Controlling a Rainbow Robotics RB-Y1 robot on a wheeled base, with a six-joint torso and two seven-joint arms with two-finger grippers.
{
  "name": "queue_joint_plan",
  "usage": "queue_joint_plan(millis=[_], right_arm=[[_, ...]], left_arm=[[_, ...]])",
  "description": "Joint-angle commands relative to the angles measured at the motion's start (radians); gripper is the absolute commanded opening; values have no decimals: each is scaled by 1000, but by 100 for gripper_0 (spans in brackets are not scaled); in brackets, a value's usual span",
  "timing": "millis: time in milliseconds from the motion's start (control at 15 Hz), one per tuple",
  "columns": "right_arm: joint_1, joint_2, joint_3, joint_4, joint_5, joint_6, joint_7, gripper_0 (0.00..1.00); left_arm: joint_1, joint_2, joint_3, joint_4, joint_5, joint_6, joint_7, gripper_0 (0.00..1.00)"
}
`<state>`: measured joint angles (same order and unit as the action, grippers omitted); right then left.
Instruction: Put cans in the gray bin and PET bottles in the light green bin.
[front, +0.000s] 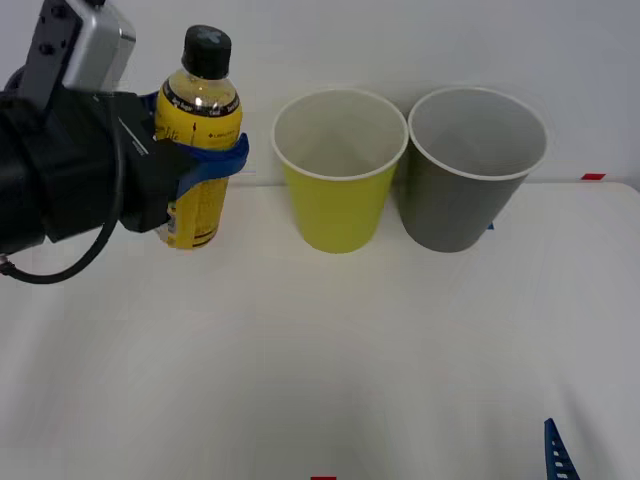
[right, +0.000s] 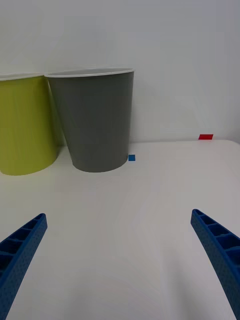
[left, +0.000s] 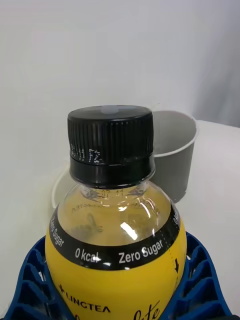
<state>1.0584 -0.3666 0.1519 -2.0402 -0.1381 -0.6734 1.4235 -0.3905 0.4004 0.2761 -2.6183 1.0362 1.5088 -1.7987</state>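
Bottle (left: 116, 240): clear glossy plastic, ridged black cap, shiny yellow wrap. Left gripper (front: 205, 165) beside it: blue ribbed plastic fingers. Green bin (front: 338, 170), gray bin (front: 470, 170): smooth matt. Table (front: 320, 360): matt white.

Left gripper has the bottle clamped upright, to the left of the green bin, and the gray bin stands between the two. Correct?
Not quite. In the front view the left gripper does hold the PET bottle upright, but the light green bin is the one next to it. The gray bin stands beyond the green one, on the robot's right.
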Motion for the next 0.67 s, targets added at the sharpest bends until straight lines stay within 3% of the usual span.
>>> queue_joint_plan(millis=[67,400,667], right_arm=[[0,0,0,0,0,0,0,100],[0,0,0,0,0,0,0,100],[0,0,0,0,0,0,0,100]], left_arm=[[-131,-52,22,43,-22,67,151,0],[-311,-120,-37,235,-188,56,167,0],[-355,-138,-104,376,-246,-79,163,0]])
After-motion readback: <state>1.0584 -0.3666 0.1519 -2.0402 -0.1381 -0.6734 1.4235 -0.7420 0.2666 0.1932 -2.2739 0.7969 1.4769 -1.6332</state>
